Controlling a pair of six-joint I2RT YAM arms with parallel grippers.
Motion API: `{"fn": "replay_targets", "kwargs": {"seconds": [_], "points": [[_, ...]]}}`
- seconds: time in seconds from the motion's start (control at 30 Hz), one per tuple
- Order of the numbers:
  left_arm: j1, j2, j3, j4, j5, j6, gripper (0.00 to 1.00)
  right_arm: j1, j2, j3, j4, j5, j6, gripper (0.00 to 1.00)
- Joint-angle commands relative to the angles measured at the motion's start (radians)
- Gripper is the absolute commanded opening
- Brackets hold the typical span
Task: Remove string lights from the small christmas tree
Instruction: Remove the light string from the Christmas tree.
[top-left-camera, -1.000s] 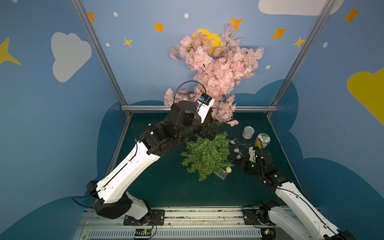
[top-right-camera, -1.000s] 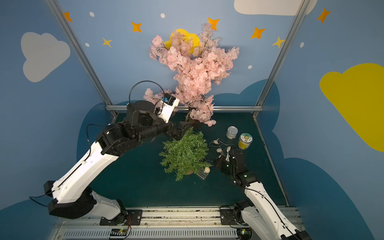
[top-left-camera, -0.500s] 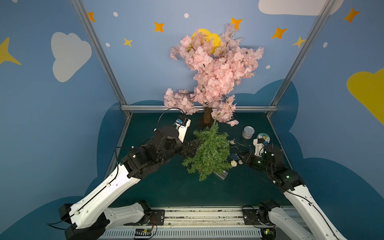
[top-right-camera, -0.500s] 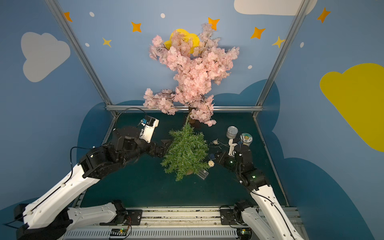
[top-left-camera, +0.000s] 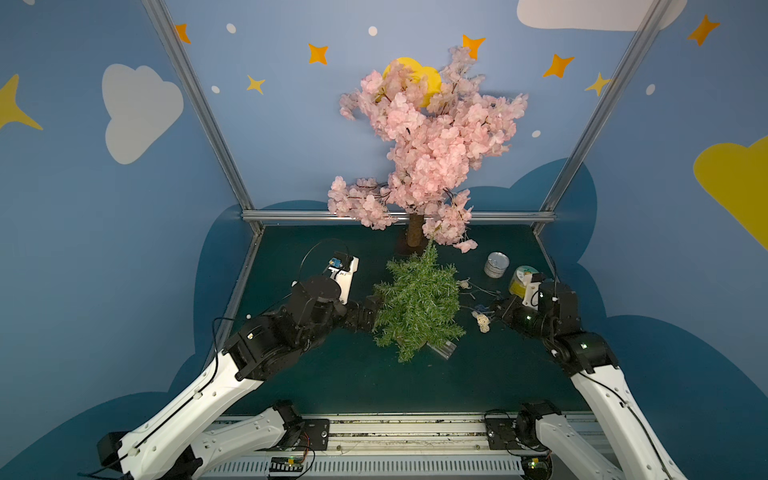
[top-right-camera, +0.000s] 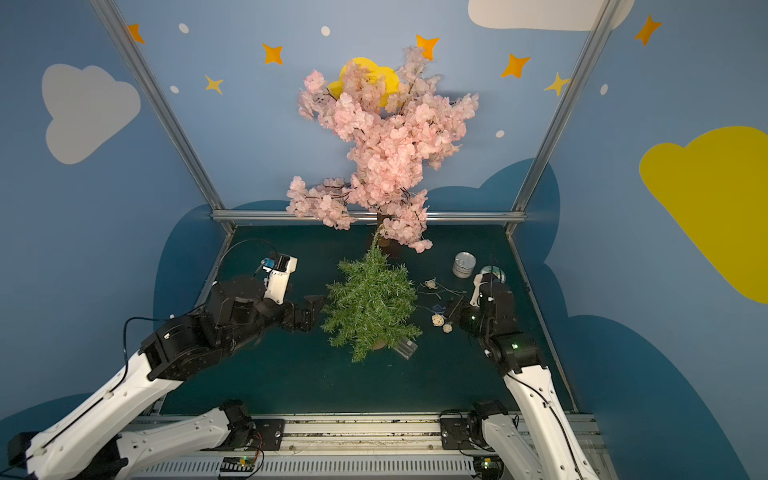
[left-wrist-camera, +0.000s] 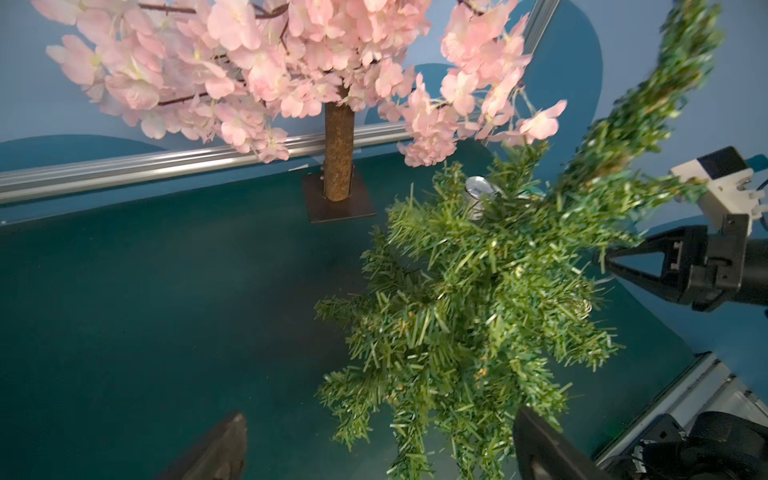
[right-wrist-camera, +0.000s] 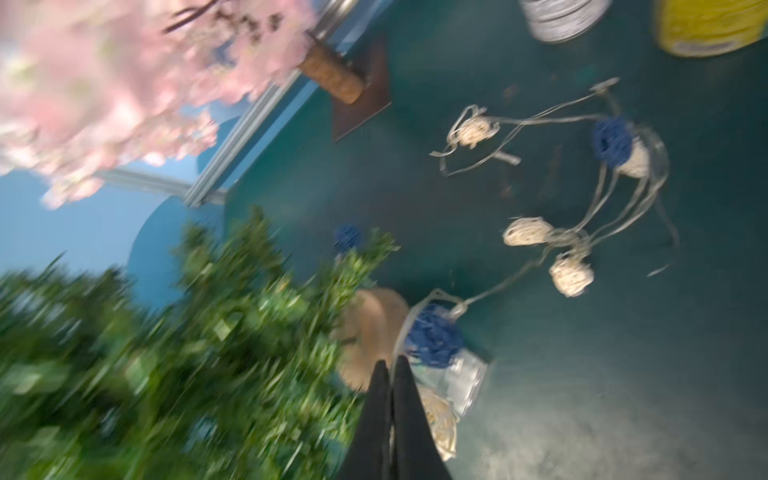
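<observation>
The small christmas tree stands upright mid-table on its tan base. The string lights lie mostly on the table to its right, cream and blue balls on loose wire. Their clear box rests by the base beside a blue ball. My right gripper is shut, and the wire runs into its tips. My left gripper stands open at the tree's left side, with low branch tips between its fingers.
The tall pink blossom tree stands at the back on a dark square foot. A silver can and a yellow can sit at the back right, close to my right wrist. Metal frame rails border the green table.
My left arm has drawn back from above the tree and come down at its left side; the tree stands upright again. My right gripper has moved right, dragging the light balls along.
</observation>
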Motion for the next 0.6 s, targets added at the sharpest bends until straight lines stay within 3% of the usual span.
{"fn": "replay_targets", "kwargs": {"seconds": [0.0,0.17,0.37,0.57], "points": [[0.033,-0.035,-0.021,-0.073,-0.044,-0.041,0.99,-0.073,0.105,0.014,0.053,-0.04,-0.045,0.0],[0.137,-0.086,-0.098,-0.122,-0.005,-0.081,0.99,-0.157,0.222,0.02,0.077,-0.062,-0.07,0.0],[0.274,-0.145,-0.214,-0.092,0.124,-0.109,0.99,-0.231,0.202,-0.044,0.111,-0.108,-0.076,0.0],[0.313,-0.141,-0.244,-0.071,0.166,-0.117,0.99,-0.218,0.181,-0.049,0.082,-0.098,-0.102,0.0]]}}
